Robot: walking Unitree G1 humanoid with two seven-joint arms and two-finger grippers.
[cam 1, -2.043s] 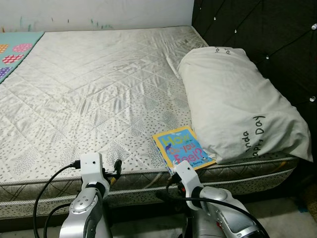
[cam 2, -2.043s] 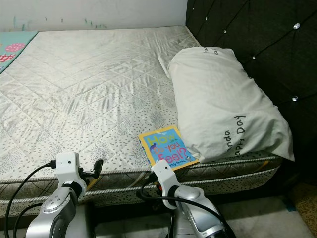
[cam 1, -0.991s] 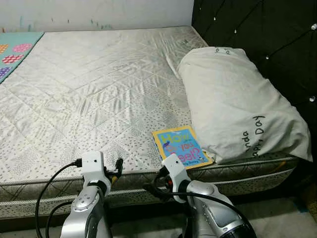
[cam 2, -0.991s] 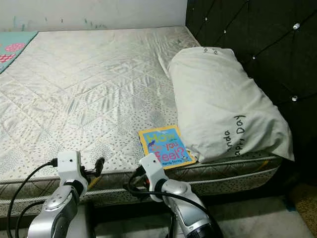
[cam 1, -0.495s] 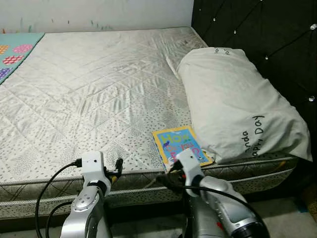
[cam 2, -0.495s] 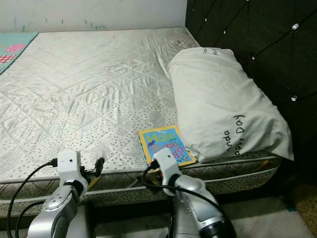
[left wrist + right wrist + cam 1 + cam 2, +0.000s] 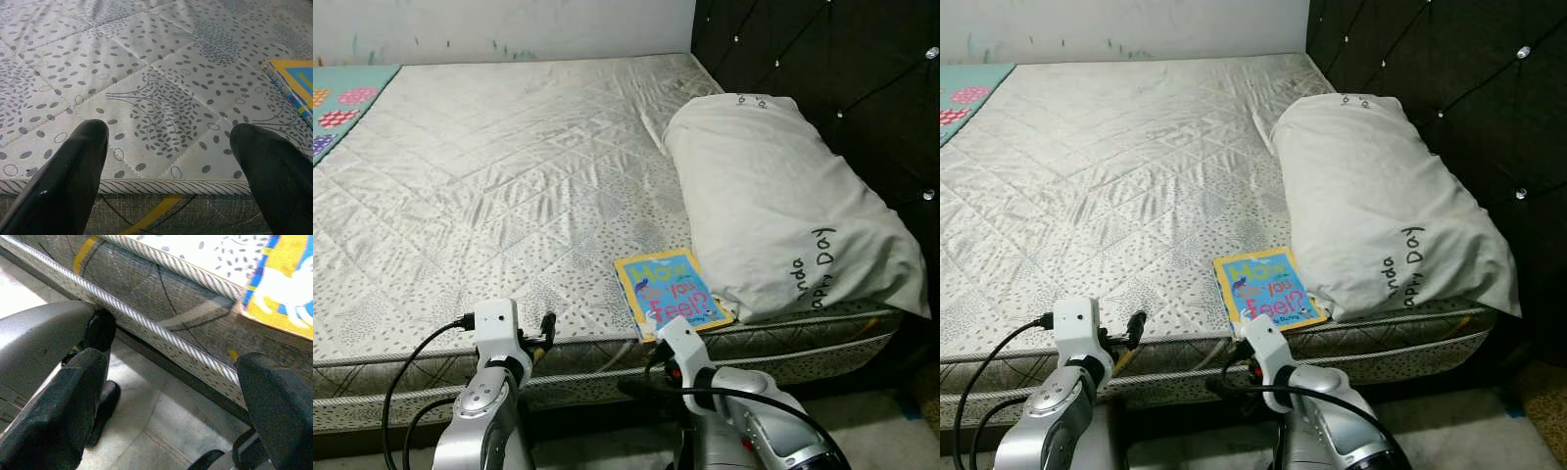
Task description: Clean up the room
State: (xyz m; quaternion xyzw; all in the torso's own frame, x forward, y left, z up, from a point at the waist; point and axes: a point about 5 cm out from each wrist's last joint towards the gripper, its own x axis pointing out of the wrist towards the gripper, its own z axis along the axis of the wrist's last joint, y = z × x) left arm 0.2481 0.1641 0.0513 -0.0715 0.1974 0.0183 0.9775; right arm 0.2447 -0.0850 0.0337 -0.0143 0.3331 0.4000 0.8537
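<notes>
From the head views, a thin children's book (image 7: 671, 293) with a yellow border, blue cover and colourful lettering lies flat at the near edge of the bed (image 7: 509, 176), touching a plump pale pillow (image 7: 783, 206) printed with dark script. The mattress is quilted in diamonds with a speckled pattern; the headboard (image 7: 822, 59) is dark and tufted.

In the left wrist view, the left pincer (image 7: 168, 161) is released, its glossy black fingers spread above the mattress edge.

In the right wrist view, the right pincer (image 7: 166, 396) is released too, beside the mattress's piped side, the book's corner overhanging above.
</notes>
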